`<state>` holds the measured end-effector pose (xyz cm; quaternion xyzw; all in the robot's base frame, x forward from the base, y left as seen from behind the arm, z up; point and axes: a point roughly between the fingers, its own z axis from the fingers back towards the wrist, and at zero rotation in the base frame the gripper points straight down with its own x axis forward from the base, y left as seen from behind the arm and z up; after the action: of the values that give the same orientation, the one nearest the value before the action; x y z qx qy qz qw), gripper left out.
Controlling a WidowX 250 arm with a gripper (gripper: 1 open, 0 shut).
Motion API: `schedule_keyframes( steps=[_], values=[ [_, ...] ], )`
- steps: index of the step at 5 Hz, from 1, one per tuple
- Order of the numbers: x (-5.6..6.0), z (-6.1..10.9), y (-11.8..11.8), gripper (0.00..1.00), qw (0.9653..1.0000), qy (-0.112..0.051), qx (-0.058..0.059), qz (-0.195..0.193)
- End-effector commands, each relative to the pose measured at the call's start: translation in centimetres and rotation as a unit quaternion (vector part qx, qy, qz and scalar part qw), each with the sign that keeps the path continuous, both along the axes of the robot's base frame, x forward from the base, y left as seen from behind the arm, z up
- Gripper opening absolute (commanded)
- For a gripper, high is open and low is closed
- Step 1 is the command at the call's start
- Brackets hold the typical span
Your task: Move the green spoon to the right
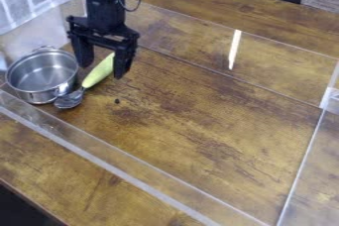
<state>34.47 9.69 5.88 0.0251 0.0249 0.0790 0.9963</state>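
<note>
the hand (102, 61) hangs open, fingers pointing down, straddling the handle of the green spoon (95, 71). the spoon lies on the table (199, 101) at far left, its bowl beside the steel pot (40, 73).

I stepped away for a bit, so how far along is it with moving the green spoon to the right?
Nothing looks done yet: the green spoon lies at the left of the table, its bowl end beside the steel pot. In hand: the gripper is open and straddles the spoon's handle, apparently about to grasp. Left: closing on the spoon, lifting it, carrying it to the right across the wooden table and setting it down.
</note>
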Motion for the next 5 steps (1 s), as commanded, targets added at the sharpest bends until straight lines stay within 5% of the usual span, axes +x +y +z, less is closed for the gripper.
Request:
schedule_keyframes(
  steps=[1, 5],
  values=[
    [0.5, 1.5, 1.4, 1.0, 0.9993, -0.034, 0.001, -0.016],
    [0.6, -0.7, 1.5, 1.0, 0.9988, -0.025, -0.019, -0.037]
  ],
)
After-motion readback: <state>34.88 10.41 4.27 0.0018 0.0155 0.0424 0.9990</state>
